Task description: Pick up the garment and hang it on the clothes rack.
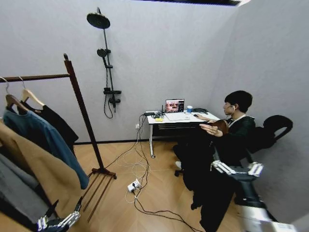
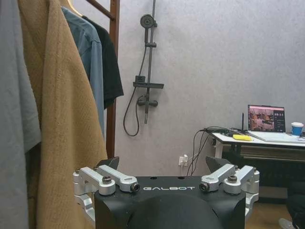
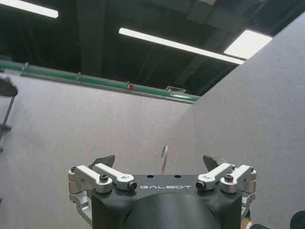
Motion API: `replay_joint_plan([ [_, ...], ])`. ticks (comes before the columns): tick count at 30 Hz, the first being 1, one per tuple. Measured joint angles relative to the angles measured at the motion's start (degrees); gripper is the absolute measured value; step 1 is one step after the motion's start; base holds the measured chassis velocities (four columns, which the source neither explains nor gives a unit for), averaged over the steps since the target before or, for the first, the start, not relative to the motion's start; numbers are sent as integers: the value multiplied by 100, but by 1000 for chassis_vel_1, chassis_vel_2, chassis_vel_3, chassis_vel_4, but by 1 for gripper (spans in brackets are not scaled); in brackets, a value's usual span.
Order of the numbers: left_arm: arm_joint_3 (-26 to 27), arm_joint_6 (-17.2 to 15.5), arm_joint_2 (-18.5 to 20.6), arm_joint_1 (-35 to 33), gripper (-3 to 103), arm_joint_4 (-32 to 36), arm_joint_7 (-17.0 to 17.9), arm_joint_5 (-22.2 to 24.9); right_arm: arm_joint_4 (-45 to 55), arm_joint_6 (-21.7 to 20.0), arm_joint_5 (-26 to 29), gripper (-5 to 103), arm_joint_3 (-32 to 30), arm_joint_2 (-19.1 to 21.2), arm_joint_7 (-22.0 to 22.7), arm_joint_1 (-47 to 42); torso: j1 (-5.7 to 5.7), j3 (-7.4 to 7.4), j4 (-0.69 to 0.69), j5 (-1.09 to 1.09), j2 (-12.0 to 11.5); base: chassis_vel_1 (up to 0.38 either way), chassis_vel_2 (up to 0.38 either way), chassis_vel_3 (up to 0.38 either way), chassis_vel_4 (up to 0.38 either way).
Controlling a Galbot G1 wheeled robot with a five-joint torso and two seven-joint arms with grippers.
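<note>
The garment, long and black, hangs from a wooden hanger that a seated person's hand holds up at the right of the head view. My right gripper is just beside it at mid height, open and pointing up, with nothing between its fingers. The clothes rack stands at the left, its bar carrying a black top, a teal shirt, a tan coat and a grey garment. My left gripper is low beside the tan coat, open and empty; the rack post rises behind.
A white desk with a laptop stands against the back wall. Cables and a power strip lie on the wooden floor between rack and desk. A shower fixture is on the wall. An office chair is at the right wall.
</note>
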State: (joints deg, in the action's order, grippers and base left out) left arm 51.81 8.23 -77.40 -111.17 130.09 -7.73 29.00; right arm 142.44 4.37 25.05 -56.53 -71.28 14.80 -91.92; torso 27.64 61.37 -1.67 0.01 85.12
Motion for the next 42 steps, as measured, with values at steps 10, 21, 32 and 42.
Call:
replay_joint_plan([
  [10, 0, 0, 0, -1, 100, 0, -1, 0, -1590, -1196, 2483, 100, -365, 1614, -82, 1694, 8, 4, 3, 2, -5, 21, -46, -22, 40],
  [21, 0, 0, 0, 0, 100, 0, 0, 0, -2581, -1260, 1669, 100, 920, 1666, -304, 2718, 7, 3, 4, -1, -4, -14, 10, 12, -11],
  [32, 0, 0, 0, -1, 100, 0, 0, 0, -3240, -1170, 820, 97, 1390, 1646, -253, 3422, 7, 3, 3, -1, -4, 0, 0, 0, 0],
  [42, 0, 0, -1, 0, 100, 0, 0, 0, -3718, -799, 344, 58, 1553, 1672, -258, 3798, 7, 3, 3, -1, -4, 0, 0, 0, 0],
])
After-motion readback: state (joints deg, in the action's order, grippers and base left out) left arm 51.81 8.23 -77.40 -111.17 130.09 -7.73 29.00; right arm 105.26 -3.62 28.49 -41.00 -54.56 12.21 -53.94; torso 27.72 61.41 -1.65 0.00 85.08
